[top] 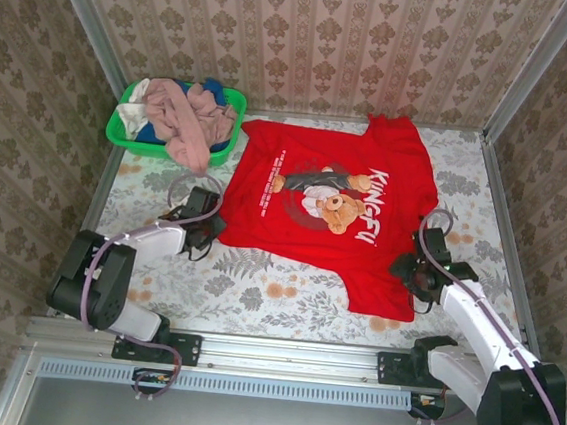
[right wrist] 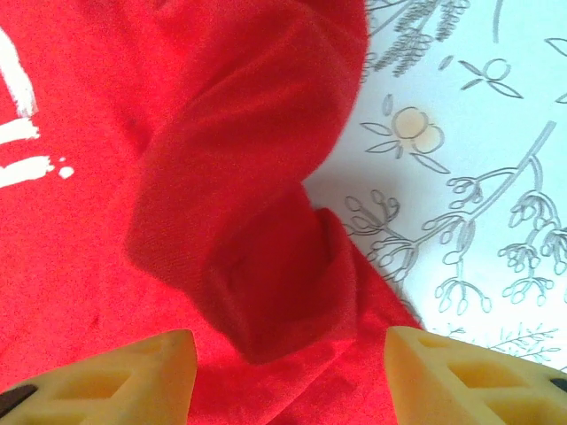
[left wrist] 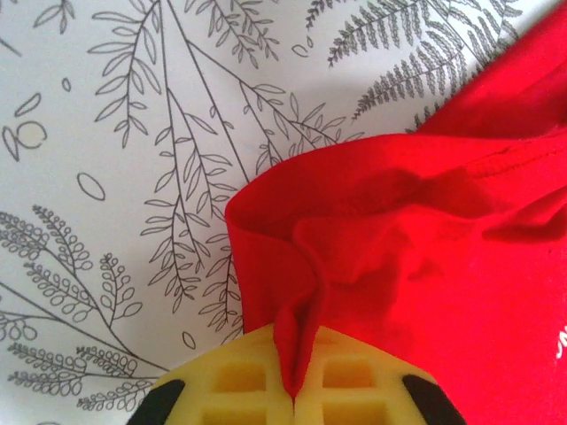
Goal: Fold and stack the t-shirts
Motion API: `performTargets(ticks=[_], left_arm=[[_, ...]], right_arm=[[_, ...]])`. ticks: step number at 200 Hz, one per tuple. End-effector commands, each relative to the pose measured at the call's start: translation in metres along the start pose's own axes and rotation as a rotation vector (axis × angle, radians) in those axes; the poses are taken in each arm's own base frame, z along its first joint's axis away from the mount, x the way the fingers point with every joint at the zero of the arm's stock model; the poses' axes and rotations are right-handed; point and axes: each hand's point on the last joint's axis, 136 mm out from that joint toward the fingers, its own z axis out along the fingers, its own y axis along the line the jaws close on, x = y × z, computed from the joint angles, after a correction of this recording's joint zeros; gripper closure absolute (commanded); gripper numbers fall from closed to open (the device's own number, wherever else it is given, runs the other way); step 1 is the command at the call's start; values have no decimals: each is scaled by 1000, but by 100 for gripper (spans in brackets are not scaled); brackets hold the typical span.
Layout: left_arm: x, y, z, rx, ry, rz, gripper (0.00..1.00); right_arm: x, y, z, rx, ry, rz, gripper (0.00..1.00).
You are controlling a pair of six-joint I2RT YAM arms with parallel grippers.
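Note:
A bright red t-shirt [top: 334, 207] with a teddy-bear print and white lettering lies spread on the table. My left gripper [top: 210, 228] is at its left edge. In the left wrist view that gripper [left wrist: 303, 390] is shut, its yellow pads pinching a ridge of the red t-shirt [left wrist: 425, 266]. My right gripper [top: 411, 270] sits at the shirt's right edge. In the right wrist view it [right wrist: 291, 363] stands open over a bunched fold of the red t-shirt [right wrist: 177, 177], pads apart on either side of the cloth. Other t-shirts, dusty pink [top: 187, 123], blue [top: 213, 90] and white [top: 132, 113], are heaped in the basket.
A green plastic basket [top: 120, 137] stands at the back left corner. Patterned walls enclose the table on three sides. The floral tablecloth [top: 256, 285] shows between the red shirt and the arm bases.

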Motion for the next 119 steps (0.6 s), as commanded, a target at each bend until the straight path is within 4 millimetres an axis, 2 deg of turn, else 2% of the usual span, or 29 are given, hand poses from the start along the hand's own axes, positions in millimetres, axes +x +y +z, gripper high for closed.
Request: performTargets(ticks=[1, 28, 72, 90, 99, 101, 108, 119], left_arm=[[-3, 4, 2, -3, -4, -25, 100], [-10, 8, 3, -4, -7, -33, 100], [-18, 11, 4, 3, -10, -46, 100], [-18, 10, 5, 8, -6, -48, 100], [-18, 8, 6, 13, -5, -48, 100], [-18, 8, 6, 13, -4, -49, 100], [-18, 7, 7, 15, -2, -49, 100], [-18, 6, 7, 20, -1, -50, 100]], right_arm=[[7, -12, 8, 29, 22, 50, 45], [13, -13, 17, 38, 50, 62, 54], [21, -12, 33, 57, 114, 45, 54], [20, -12, 35, 68, 121, 25, 59], [21, -14, 35, 75, 125, 21, 70], [21, -14, 35, 75, 126, 21, 77], [22, -13, 34, 72, 130, 20, 88], [25, -15, 29, 75, 142, 24, 100]])
